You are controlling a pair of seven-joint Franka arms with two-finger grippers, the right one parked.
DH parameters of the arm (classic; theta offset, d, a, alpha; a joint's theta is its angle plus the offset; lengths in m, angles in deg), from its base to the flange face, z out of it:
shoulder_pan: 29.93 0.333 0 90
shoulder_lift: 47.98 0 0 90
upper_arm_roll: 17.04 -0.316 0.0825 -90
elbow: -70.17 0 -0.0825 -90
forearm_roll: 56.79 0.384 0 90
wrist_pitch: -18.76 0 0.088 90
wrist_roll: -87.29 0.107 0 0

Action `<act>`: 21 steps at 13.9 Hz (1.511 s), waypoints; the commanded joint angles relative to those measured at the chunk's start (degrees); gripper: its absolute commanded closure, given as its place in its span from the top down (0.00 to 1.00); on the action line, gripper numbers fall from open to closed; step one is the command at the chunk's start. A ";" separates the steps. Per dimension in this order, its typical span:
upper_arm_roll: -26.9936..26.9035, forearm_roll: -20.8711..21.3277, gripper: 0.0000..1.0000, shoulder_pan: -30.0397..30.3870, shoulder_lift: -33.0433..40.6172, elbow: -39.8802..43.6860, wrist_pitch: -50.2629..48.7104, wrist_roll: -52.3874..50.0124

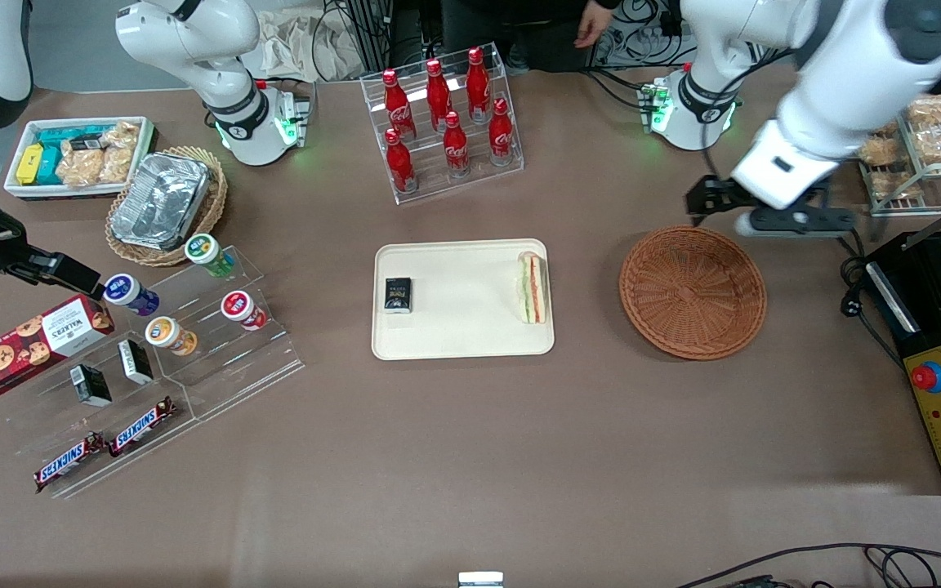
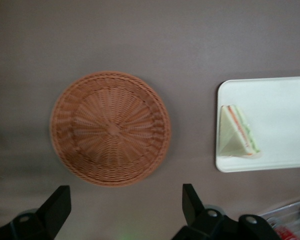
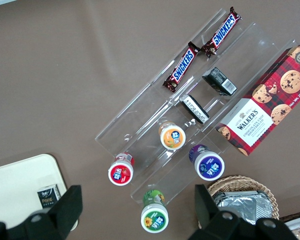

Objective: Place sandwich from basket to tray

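Observation:
The sandwich [image 1: 532, 287] [image 2: 237, 132] lies on the cream tray [image 1: 462, 335] [image 2: 285, 95], at the tray's edge closest to the basket. Beside the tray, toward the working arm's end of the table, the reddish-brown wicker basket [image 1: 693, 291] [image 2: 110, 128] holds nothing. My left gripper [image 1: 797, 224] [image 2: 124, 192] hangs above the table just past the basket's rim, farther from the front camera than the basket. It is open, its fingers wide apart with only bare table between them.
A small black box [image 1: 397, 295] lies on the tray's other end. A rack of red bottles [image 1: 446, 122] stands farther back. A black machine [image 1: 940, 327] and a wire snack rack [image 1: 928, 143] flank the basket. A clear shelf of cups [image 1: 193, 327] sits toward the parked arm's end.

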 commanded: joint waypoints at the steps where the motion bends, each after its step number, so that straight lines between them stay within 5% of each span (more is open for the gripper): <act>1: -4.20 -0.84 0.99 -0.43 1.24 0.74 -2.36 7.67; 16: -5.27 0.04 0.99 0.09 2.39 1.80 -2.71 7.51; 21: 6.40 0.39 0.99 13.18 2.82 2.15 -2.71 8.03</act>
